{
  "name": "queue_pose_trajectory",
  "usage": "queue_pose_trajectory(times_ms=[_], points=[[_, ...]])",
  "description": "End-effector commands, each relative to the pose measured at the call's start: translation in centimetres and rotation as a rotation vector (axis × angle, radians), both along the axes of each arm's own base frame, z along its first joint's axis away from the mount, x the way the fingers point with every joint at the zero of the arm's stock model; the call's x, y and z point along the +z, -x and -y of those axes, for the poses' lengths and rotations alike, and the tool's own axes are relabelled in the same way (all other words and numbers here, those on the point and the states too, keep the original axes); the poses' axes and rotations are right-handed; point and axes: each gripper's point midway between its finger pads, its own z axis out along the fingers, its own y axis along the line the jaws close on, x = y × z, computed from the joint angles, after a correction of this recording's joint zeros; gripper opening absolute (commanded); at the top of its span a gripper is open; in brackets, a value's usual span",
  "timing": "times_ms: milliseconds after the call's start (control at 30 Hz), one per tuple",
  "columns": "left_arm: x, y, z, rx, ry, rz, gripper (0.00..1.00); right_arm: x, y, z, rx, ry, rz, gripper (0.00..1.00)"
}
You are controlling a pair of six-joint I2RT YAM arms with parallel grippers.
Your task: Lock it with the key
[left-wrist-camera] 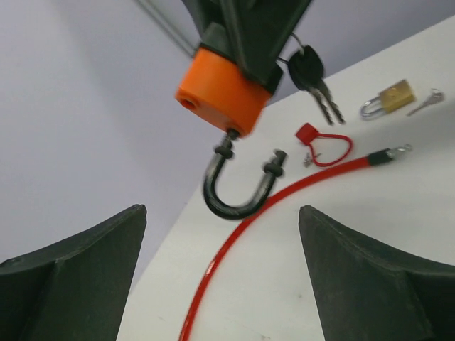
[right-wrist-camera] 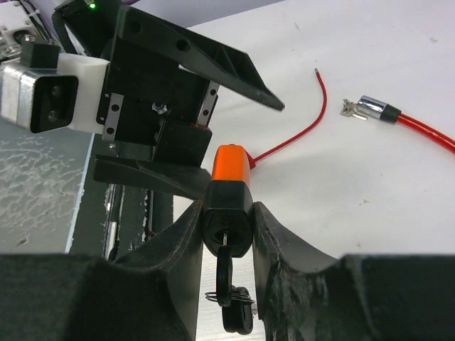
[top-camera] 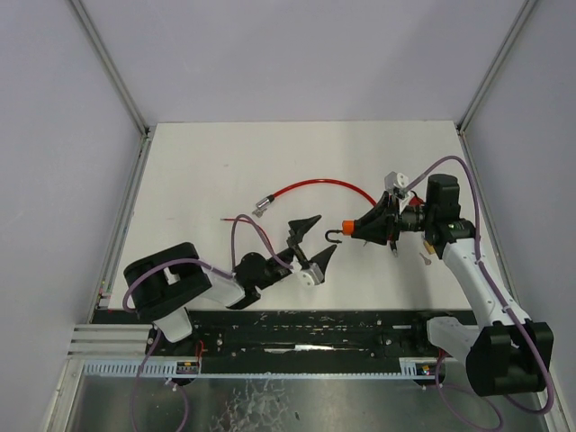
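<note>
An orange and black padlock (right-wrist-camera: 229, 192) hangs above the table with my right gripper (right-wrist-camera: 229, 227) shut on its black body. A black key (right-wrist-camera: 227, 273) sits in the keyhole at the lock's base, with spare keys dangling from its ring. In the left wrist view the padlock (left-wrist-camera: 220, 99) shows its dark shackle (left-wrist-camera: 238, 192) with one leg in the body and the other leg free. My left gripper (left-wrist-camera: 222, 234) stands open just short of the shackle, nothing between its fingers. From above, the left gripper (top-camera: 310, 241) faces the right gripper (top-camera: 373, 225) across the shackle (top-camera: 335, 236).
A red cable (top-camera: 315, 186) curves over the table behind both grippers, with a metal end (top-camera: 263, 208) at its left. A small brass padlock (left-wrist-camera: 387, 99), a small silver key (left-wrist-camera: 426, 101) and a red plastic tag (left-wrist-camera: 320, 142) lie beyond the lock. Grey walls enclose the table.
</note>
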Motion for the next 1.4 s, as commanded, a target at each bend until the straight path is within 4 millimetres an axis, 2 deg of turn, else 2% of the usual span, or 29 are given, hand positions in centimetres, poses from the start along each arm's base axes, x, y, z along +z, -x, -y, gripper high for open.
queue_pose_trajectory(times_ms=[0,200,367,700,833,967,1133,1267,1367], points=[[4.2,-1.7,-1.1,0.172,0.086,0.127,0.83,1.5,0.3,-0.2,0.048,-0.039,0.022,0.0],[4.4,-1.3,-0.5,0.159,0.089,0.13,0.7,1.2,0.1,-0.3,0.043,-0.034,0.009,0.0],[4.9,-0.7,-0.6,0.131,0.106,0.131,0.48,0.7,-0.4,-0.3,0.019,-0.017,0.006,0.0],[5.1,1.3,0.0,0.017,0.105,0.142,0.46,-0.4,-0.8,-0.4,0.001,0.028,0.006,0.0],[4.8,1.4,0.3,0.002,0.101,0.136,0.33,-0.3,-0.2,-0.6,0.029,0.02,0.004,0.0],[4.8,1.5,0.3,-0.017,0.12,0.105,0.24,0.0,0.5,-0.7,0.063,0.006,0.034,0.0],[5.1,1.7,0.1,-0.136,0.145,-0.011,0.23,0.5,1.5,-0.6,0.099,-0.008,0.109,0.0],[4.6,1.7,0.1,-0.285,0.106,-0.178,0.23,0.8,2.1,-0.6,0.115,-0.016,0.161,0.0],[3.9,1.6,0.3,-0.329,0.077,-0.235,0.23,1.0,2.3,-0.7,0.123,-0.023,0.171,0.0]])
